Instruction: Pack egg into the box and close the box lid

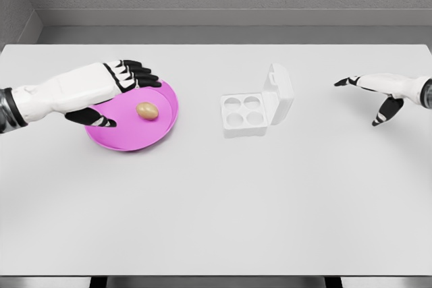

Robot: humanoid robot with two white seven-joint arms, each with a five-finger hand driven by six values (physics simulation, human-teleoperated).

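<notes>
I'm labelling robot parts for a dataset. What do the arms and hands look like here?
Both arms have smooth white shells. The left arm shows a dark grey band near the picture's edge, and the right arm a similar dark band. Each robot hand, left and right, is white over the back, with black finger segments and white patches. No cables or markings show.

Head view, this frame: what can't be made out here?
- Left hand: whether it touches the pink plate or hovers; one view only, the hand covers the plate's rim.
- Right hand: forearm cut off by the right edge.
- Egg box: inside of the raised lid faces away.
- Egg: surface detail too small.
</notes>
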